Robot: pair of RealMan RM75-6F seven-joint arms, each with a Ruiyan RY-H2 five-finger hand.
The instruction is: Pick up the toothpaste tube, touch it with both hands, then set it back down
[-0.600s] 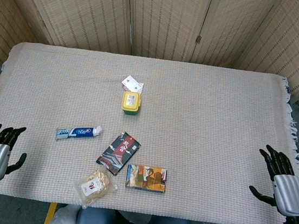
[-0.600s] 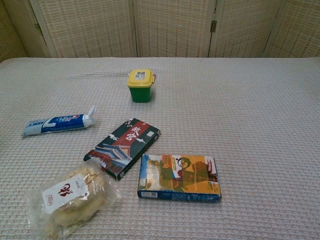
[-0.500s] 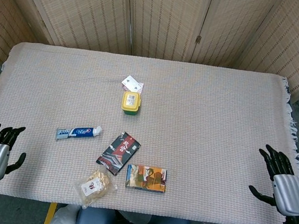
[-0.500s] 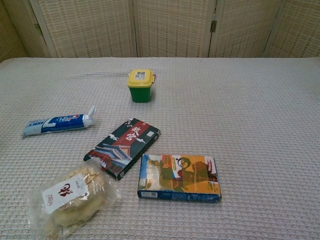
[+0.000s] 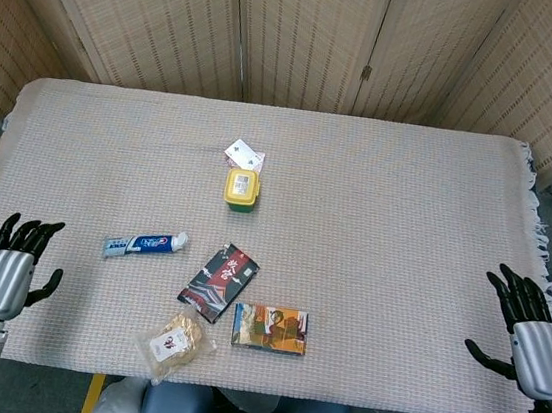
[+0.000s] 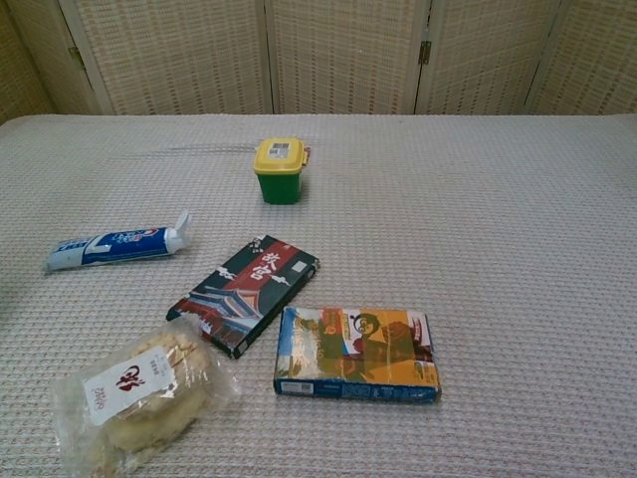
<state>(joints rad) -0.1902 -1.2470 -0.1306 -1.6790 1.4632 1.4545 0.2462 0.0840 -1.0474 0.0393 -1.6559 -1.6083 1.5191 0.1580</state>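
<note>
- The toothpaste tube is lying flat on the table, toward the left side and nearer the front edge than the back, its white cap pointing to the right.
- The left hand is hovering over the front-left corner of the table, fingers spread and grasping nothing, well apart from the tube.
- The right hand is sitting at the front-right corner, just off the fringed right edge, fingers splayed and empty.
- A yellow-lidded green container is standing near the middle of the table, with playing cards lying just behind it.
- A dark box is resting at a tilt near the front edge, just right of the tube's cap.
- A colourful box and a clear snack bag are lying along the front edge.
</note>
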